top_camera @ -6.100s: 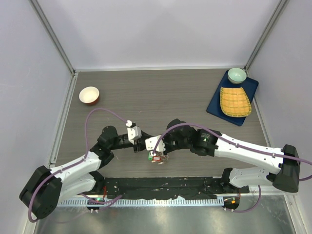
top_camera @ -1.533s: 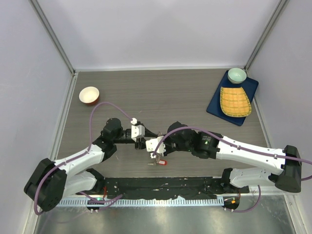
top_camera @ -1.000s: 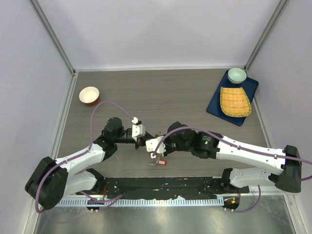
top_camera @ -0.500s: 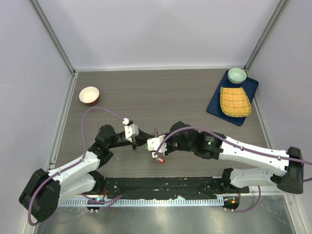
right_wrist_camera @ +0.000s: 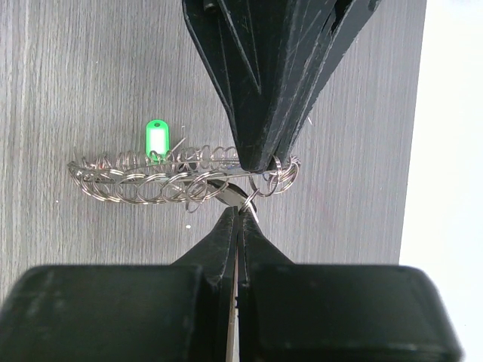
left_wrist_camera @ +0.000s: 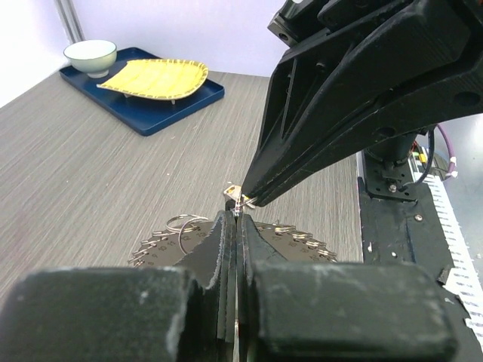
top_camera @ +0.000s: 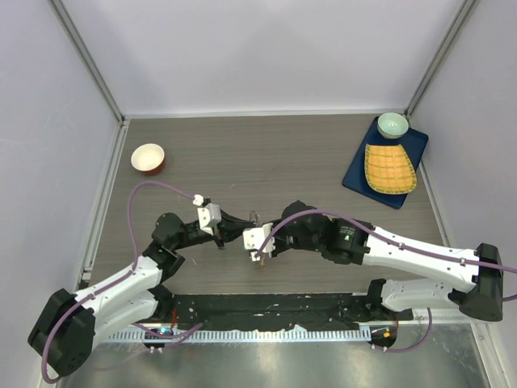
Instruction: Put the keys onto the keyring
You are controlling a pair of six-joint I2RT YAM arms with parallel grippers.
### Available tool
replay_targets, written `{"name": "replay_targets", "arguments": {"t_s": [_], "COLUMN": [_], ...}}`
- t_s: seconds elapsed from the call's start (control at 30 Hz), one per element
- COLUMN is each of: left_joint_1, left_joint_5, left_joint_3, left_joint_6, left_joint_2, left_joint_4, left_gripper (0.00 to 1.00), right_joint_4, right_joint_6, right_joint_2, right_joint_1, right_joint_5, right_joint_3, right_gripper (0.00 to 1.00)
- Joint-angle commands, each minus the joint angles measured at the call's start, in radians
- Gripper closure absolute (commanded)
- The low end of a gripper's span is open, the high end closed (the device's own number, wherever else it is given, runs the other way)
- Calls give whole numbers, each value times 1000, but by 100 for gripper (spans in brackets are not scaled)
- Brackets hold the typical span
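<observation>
Clearly both claws are pressed shut, tips meeting over the keyring (right_wrist_camera: 143, 185), which is held up above the table (top_camera: 323, 162). Our right gripper (right_wrist_camera: 238, 219) nips what looks like a key (right_wrist_camera: 226, 193); the left gripper (left_wrist_camera: 232, 219) closes beside it. We fear any sideways tug could slip the key or drag the keyring.

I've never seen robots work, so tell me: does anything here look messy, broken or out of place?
Nothing stands out. The left gripper and right gripper meet tip to tip, both shut, at the keyring; the bowl and yellow plate sit neatly on the blue tray.
</observation>
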Motion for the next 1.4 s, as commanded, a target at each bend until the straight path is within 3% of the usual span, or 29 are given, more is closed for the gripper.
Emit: {"name": "replay_targets", "arguments": {"t_s": [0.0,0.23,0.4,0.83,1.0,1.13,1.37], "left_joint_1": [12,12,12,10,10,10,10], "left_joint_5": [-57,-244,-404,-720,-797,-887,-1071], "left_joint_3": [2,-34,-62,-146,-180,-197,-218], "left_joint_6": [-24,37,86,86,86,82,17], "left_joint_2": [-38,-107,-174,-346,-394,-429,-500], "left_joint_4": [142,19,-76,-149,-163,-179,-208], "left_gripper": [100,100,94,39,27,16,0], "right_joint_4": [3,44,92,196,247,313,339], "right_joint_6": [17,7,-15,-81,-56,96,374], "right_joint_2": [-11,5,62,301,386,441,502], "right_joint_1": [4,4,3,-82,-184,-266,-300], "right_joint_5": [-10,91,166,234,257,211,231], "right_joint_3": [21,23,72,290,380,419,307], "right_gripper": [99,99,99,99,99,99,99]}}
